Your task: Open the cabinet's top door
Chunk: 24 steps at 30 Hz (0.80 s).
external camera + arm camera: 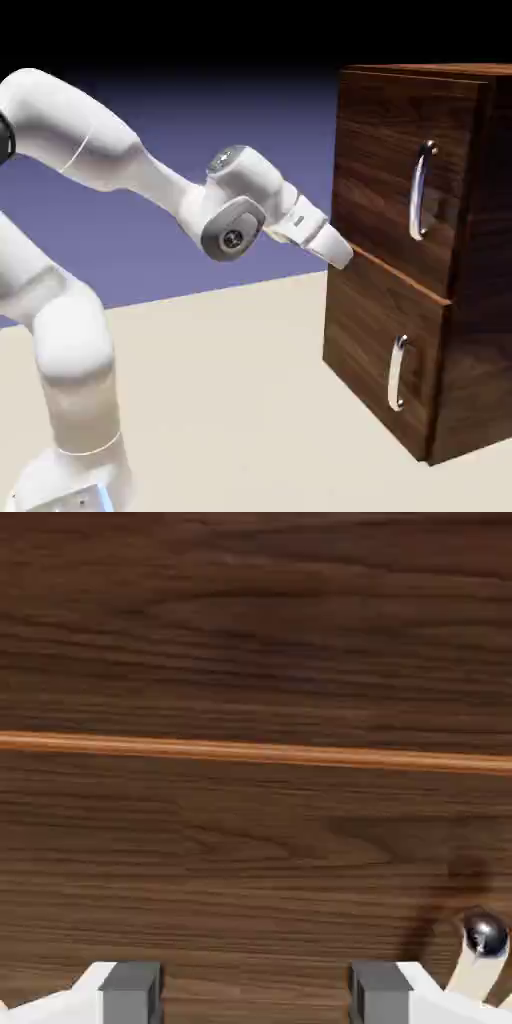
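**Grey-tipped claw at the cabinet seam, top door shut**

Claw point(345, 256): one. Its two grey fingertips point(130, 990) stand apart with bare wood between them; nothing held. It sits in front of the cabinet point(400, 350), level with the pale seam point(256, 752) between the two panels.

Top door point(385, 170): one, upper panel, apparently closed flush. Its long silver handle point(422, 190) lies towards the right side of the panel, well apart from the claw.

Lower panel point(370, 340): one, with one shorter handle point(398, 372).

Table point(230, 400): one; cabinet stands at its right edge.

Risks, as judged: the claw is closer to the seam than to any handle, so a forward push would strike wood. Drifting downward could put it on the shorter handle, opening the wrong panel. A shallow grip on the curved bar may slip.
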Available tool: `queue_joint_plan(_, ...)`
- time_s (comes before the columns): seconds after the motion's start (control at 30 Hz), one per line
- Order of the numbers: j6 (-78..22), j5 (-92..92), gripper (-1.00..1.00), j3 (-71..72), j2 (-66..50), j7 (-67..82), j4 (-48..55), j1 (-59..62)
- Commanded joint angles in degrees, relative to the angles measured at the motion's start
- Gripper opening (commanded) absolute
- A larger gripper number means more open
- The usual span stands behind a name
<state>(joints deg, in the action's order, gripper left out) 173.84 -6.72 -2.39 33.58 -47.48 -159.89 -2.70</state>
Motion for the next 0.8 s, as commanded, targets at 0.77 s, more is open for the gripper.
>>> queue_joint_plan(0.77,-1.5,-59.8,0.0,-21.3,8.2,-44.7,9.8,-17.9)
